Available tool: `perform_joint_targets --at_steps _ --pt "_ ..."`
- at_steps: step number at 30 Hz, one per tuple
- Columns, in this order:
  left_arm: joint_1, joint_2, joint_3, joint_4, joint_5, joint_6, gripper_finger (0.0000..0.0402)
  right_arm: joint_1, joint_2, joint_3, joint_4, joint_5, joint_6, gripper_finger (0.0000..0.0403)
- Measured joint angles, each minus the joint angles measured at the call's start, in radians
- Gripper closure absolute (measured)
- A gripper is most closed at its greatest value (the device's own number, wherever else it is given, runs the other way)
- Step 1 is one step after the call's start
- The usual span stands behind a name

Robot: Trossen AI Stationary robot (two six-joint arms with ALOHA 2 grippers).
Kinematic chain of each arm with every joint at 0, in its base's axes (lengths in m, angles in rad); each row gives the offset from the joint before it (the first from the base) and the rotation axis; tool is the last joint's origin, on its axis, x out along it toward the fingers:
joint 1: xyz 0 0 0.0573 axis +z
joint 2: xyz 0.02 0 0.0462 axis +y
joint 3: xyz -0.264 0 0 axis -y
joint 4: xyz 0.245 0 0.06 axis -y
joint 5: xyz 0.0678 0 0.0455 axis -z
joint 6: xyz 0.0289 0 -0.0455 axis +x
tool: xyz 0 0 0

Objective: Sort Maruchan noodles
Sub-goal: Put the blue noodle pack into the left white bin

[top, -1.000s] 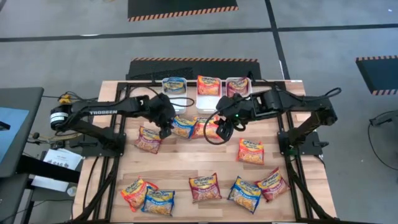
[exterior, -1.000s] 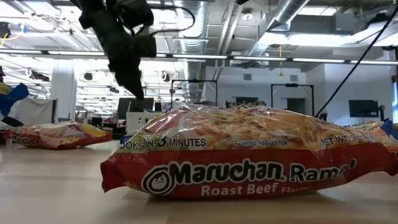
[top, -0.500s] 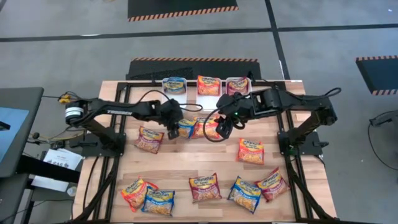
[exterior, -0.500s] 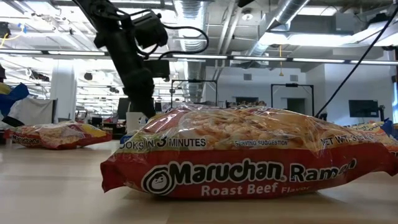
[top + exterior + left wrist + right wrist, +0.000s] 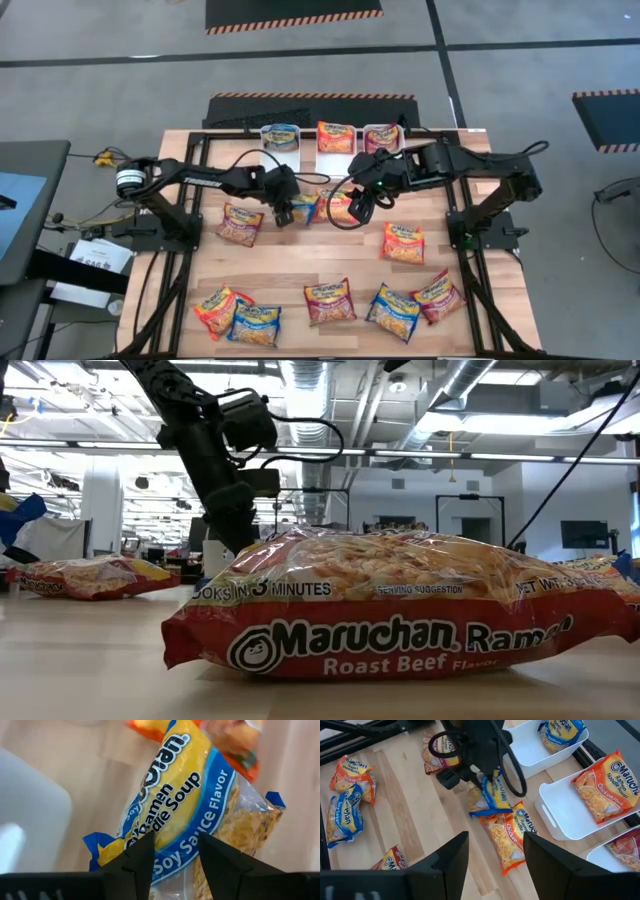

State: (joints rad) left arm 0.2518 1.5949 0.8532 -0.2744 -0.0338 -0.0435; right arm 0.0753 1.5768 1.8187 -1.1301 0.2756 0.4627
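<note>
From my station I see the left gripper (image 5: 285, 213) poised over the blue soy sauce packet (image 5: 299, 205) near the table's (image 5: 300, 265) far-middle, fingers spread to either side of it and not clamped. Just to its right lies an orange chicken packet (image 5: 338, 206), and my right gripper (image 5: 360, 208) hangs above it, fingers spread and empty. More packets line the near edge.

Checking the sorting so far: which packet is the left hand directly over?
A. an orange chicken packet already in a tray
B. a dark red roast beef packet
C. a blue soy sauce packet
C: the left wrist view shows the blue soy sauce packet just beyond the left hand, whose fingers stand open.
</note>
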Motion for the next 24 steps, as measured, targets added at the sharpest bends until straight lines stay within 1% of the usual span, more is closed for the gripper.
perform_joint_targets --at_steps 4,9,16,20,24 --pt "-0.024 0.004 0.000 -0.020 0.049 -0.059 0.0260 -0.006 0.000 0.000 0.000 0.000 0.000 0.0188" --pt "-0.087 0.006 0.000 -0.071 0.090 -0.123 0.0260 -0.006 0.000 0.000 0.000 0.010 0.000 0.0188" --pt "-0.170 0.008 0.007 -0.078 0.163 -0.194 0.0260 -0.006 0.000 0.000 0.000 0.013 0.000 0.0188" --pt "-0.180 0.008 0.049 -0.119 0.167 -0.188 0.0260 -0.006 0.000 0.000 0.000 0.015 0.000 0.0188" --pt "-0.168 0.011 0.112 -0.174 0.132 -0.143 0.0260 -0.006 0.000 0.000 0.001 0.015 0.000 0.0188"
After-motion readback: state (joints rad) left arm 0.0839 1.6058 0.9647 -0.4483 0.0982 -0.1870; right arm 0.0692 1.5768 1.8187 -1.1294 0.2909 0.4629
